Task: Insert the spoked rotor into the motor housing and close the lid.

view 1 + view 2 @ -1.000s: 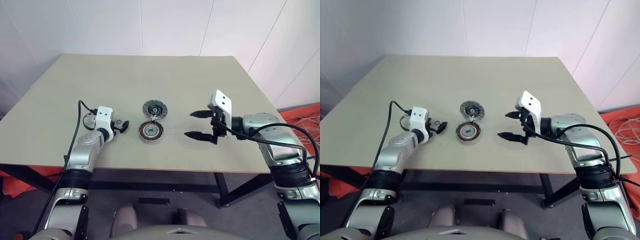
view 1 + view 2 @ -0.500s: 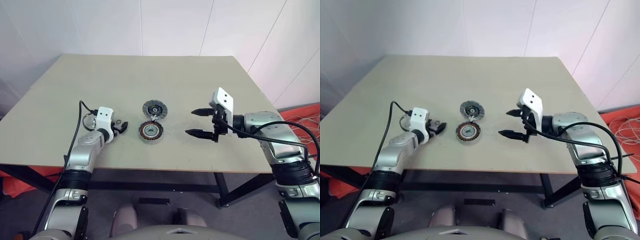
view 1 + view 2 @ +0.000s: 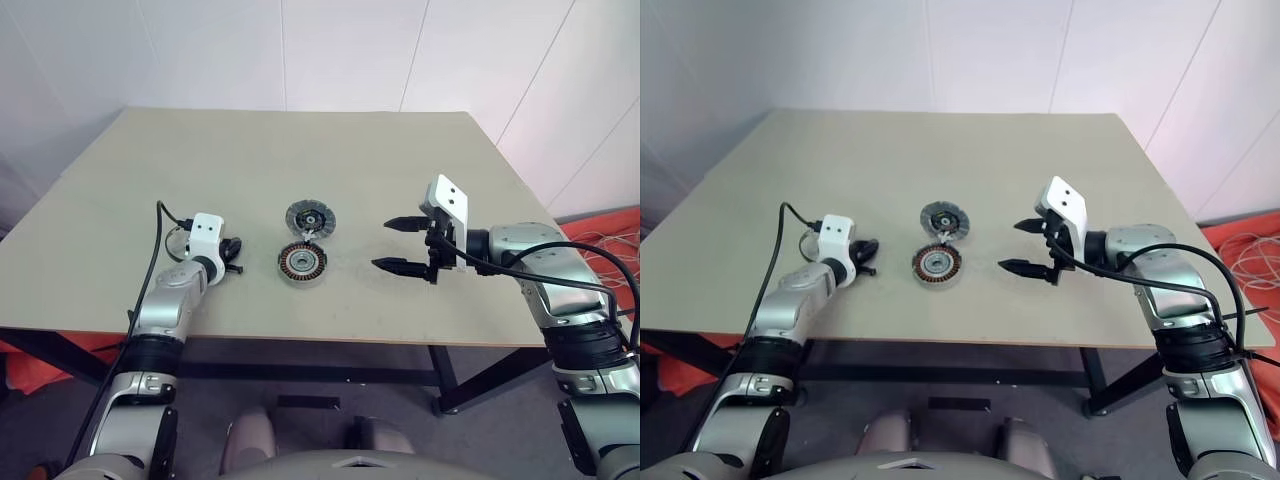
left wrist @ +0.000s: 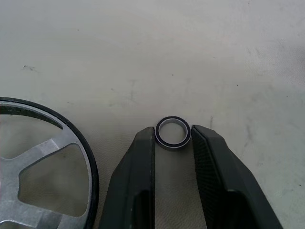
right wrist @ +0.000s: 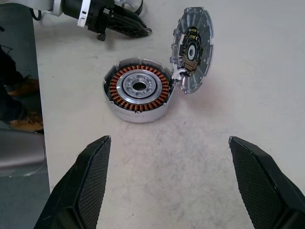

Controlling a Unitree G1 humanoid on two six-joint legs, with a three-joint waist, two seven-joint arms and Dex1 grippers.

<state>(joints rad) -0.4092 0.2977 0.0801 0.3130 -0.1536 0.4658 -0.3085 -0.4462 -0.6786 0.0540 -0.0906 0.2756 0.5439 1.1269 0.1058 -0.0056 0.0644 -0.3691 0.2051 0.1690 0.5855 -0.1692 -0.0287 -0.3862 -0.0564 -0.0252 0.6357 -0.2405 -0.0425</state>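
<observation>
Left gripper (image 4: 173,143) is clamped on a small washer ring (image 4: 172,132), with the spoked rotor (image 4: 33,167) lying just beside it on the table (image 3: 300,150). Right gripper (image 3: 405,245) stands wide apart, holding nothing, right of the motor housing (image 3: 302,264). The lid (image 3: 310,217) lies touching the housing's far edge.

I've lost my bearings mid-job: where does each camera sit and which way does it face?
Left eye and right eye: on the head, looking forward and down at the table; both arms show.
Left wrist: along the left gripper, fingers either side of a small ring, beside the spoked rotor.
Right wrist: along the open right gripper toward the motor housing and lid.
Shared: head and right wrist views all show housing and lid.
</observation>
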